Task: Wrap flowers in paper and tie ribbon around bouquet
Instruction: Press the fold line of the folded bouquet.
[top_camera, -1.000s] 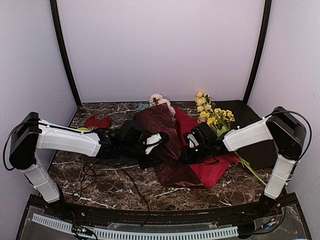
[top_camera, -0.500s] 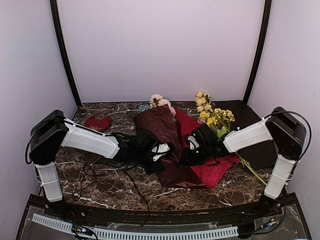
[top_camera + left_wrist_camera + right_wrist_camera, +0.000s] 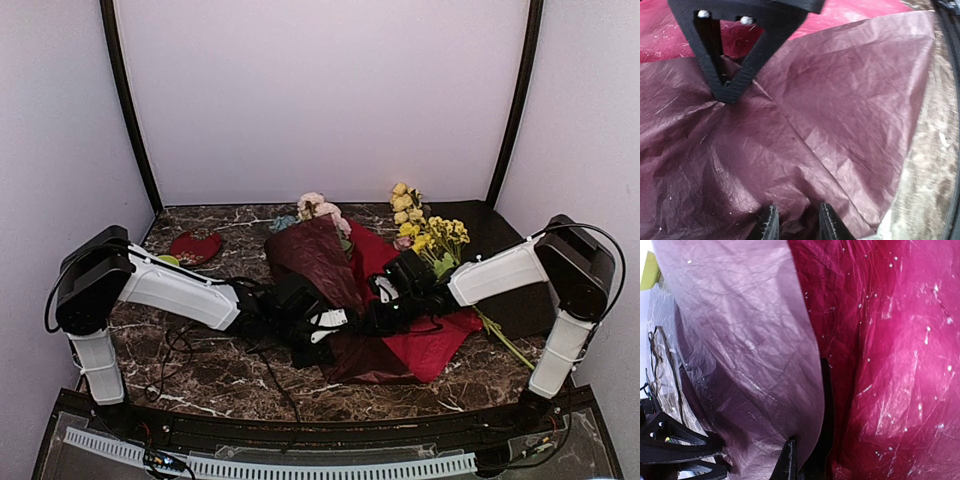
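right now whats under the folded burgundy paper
Pink and white roses and a bit of blue blossom poke out at the far end of the paper. Their stems and anything else beneath are covered.

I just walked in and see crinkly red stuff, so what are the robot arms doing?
Two robot arms are wrapping flowers in the paper. The left claw is part open over the dark red paper at the end nearest the arms. The right claw is shut on the paper close by. Pink blossoms peek out at the far end.
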